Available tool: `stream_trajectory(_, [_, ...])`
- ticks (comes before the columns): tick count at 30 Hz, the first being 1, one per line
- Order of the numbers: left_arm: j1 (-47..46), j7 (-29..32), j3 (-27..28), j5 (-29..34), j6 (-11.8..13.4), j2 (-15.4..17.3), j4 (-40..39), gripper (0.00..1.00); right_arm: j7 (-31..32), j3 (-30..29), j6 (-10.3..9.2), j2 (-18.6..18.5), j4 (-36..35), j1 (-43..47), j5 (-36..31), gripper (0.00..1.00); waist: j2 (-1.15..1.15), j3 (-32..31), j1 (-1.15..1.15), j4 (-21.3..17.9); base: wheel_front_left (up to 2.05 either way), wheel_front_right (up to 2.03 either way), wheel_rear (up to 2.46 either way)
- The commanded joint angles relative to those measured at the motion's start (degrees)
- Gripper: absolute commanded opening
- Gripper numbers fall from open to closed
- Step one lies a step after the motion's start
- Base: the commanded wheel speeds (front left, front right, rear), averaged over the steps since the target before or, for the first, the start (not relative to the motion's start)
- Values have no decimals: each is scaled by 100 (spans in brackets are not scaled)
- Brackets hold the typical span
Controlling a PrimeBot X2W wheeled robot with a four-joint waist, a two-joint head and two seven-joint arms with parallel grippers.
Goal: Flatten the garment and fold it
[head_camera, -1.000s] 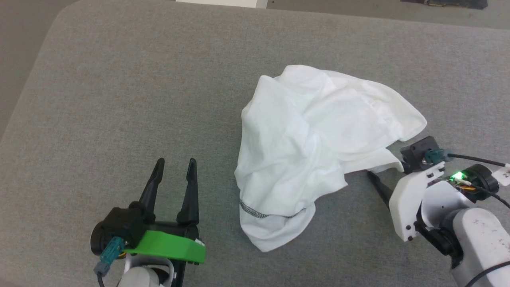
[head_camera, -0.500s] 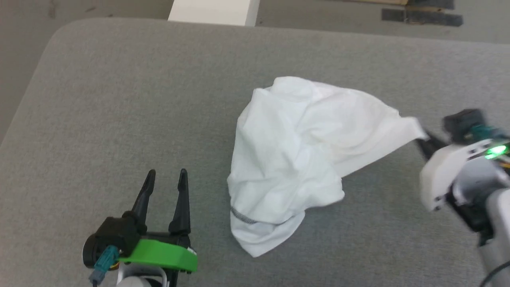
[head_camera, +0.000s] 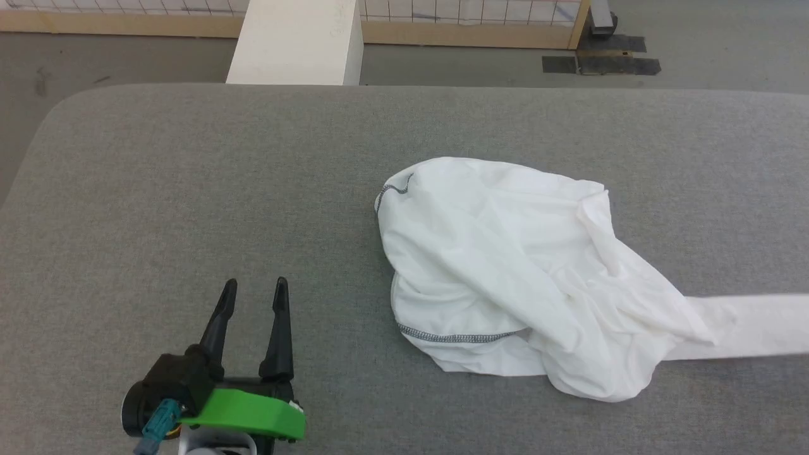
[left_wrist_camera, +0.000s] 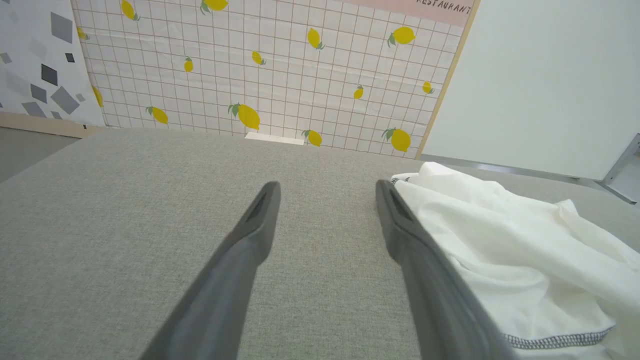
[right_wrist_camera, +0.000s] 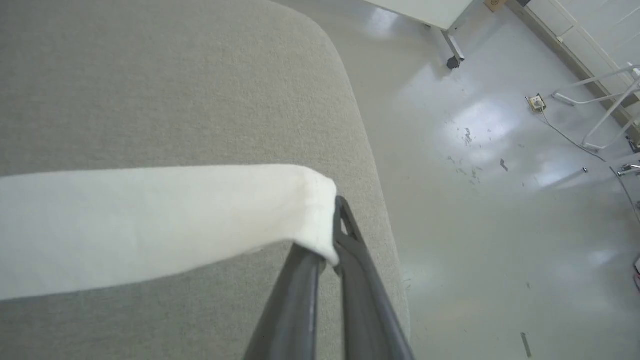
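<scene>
light: bright, even, soft shadows | glare: floor (right_wrist_camera: 480,125) sheen | focus: sharp, wrist-view edges perhaps slightly bowed

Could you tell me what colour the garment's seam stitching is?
Dark grey stitching on the white garment, clearest in head view.

I see a grey fabric worktop (head_camera: 189,189), a white box (head_camera: 296,44) past its far edge — a lemon-print wall (left_wrist_camera: 260,65) behind, dark tape (head_camera: 600,63) on the floor (head_camera: 474,69).

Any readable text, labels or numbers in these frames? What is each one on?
"RESTAURANT": on the pink band atop the lemon-print wall panel, in the left wrist view; the letter tops are cut by the frame edge.
Faint marks on the white box: too faint to read.
The garment: no legible print showing.
</scene>
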Motion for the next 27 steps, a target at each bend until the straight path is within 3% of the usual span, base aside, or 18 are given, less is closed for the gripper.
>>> stream_trajectory(1, [96,-26,30,36,-34,-19,10,100,-116,-96,-10,109,107,123,-134,0,0,28,0,22,0,0,0])
stream_trajectory(4, [97,-26,46,75,-66,-19,41,100,-394,-213,-10,396,429,213,-352,0,0,38,0,26,0,0,0])
stream_trajectory(5, [92,-26,42,89,-75,-19,54,100,-483,-197,-10,475,521,190,-411,17,0,35,0,27,0,0,0])
stream_trajectory(6, [82,-26,33,100,-84,-19,69,100,-584,-153,-10,567,635,144,-472,100,0,28,0,27,0,0,0])
stream_trajectory(11, [33,-26,-13,95,-99,-19,101,100,-901,142,-10,918,743,-364,-334,100,0,-21,0,29,0,0,0])
stream_trajectory(15, [41,-26,-25,61,-84,-19,89,100,-738,656,-10,1045,175,-908,198,100,0,-40,0,40,0,0,0])
stream_trajectory(21, [16,-26,-111,-59,-23,-19,7,100,98,1750,-10,944,-674,-1547,850,100,0,144,0,165,0,0,0])
stream_trajectory(26, [-171,-26,-230,-108,-32,-19,11,100,956,2478,-10,935,-402,-1895,1061,100,0,434,0,381,0,0,0])
stream_trajectory(27, [-304,-26,-286,-129,-33,-19,31,100,1303,2702,-10,891,-1,-2051,1004,100,0,582,0,550,0,0,0])
